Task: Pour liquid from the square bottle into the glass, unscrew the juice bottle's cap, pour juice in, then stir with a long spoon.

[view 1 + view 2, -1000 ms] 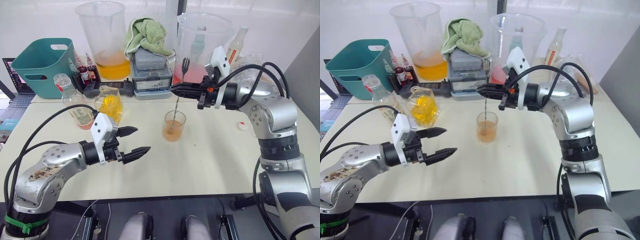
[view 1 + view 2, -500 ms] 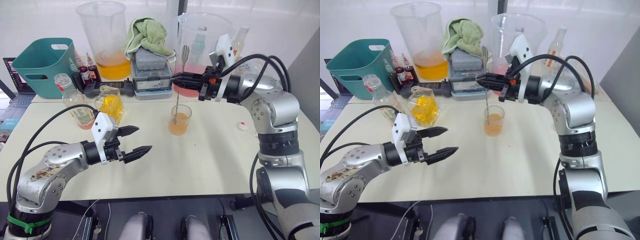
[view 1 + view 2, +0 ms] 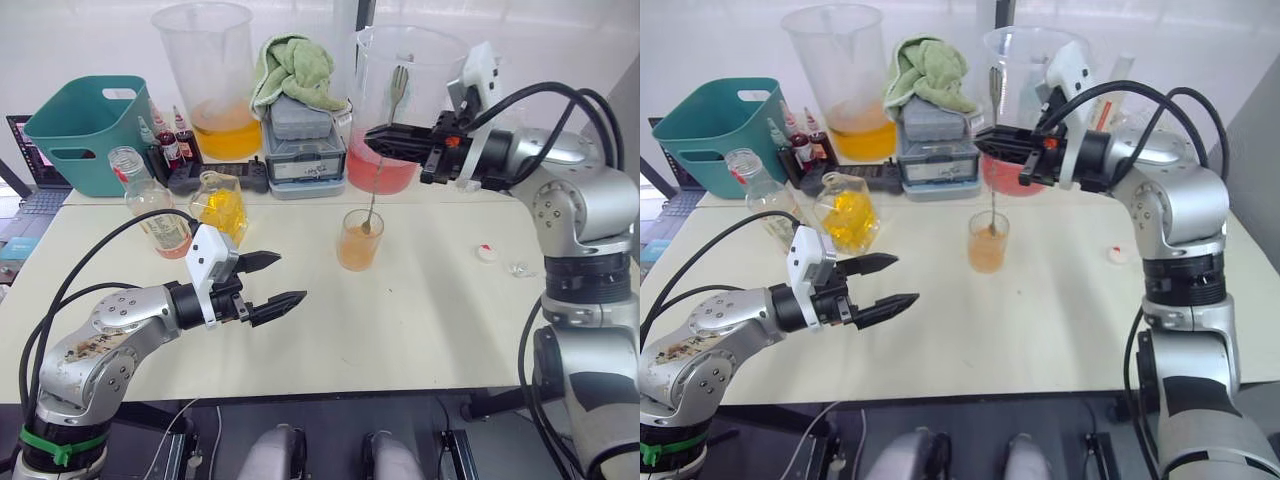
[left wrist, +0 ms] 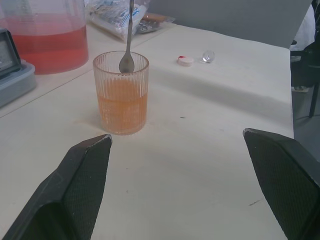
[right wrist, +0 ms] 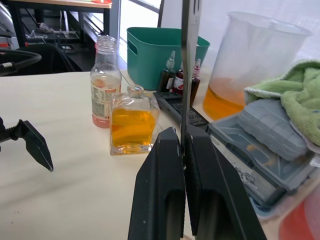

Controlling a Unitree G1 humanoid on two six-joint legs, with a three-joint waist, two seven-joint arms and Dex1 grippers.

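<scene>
Bright, even daylight fills the scene, strongest from the pale wall behind, which is nearly washed out. Shadows on the tabletop (image 3: 420,320) are soft and faint; a diffuse one trails from the glass (image 4: 121,92) in the left wrist view. There the left claw's fingers (image 4: 80,195) are blurred, too close to focus. The right wrist view holds its fingers (image 5: 165,200) fairly sharp, background slightly soft.

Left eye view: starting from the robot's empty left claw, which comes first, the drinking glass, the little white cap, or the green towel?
From the left gripper:
1. Glass, just ahead, mid-table.
2. Green towel, at the back, atop grey boxes.
3. White cap, far across on the right side.
</scene>
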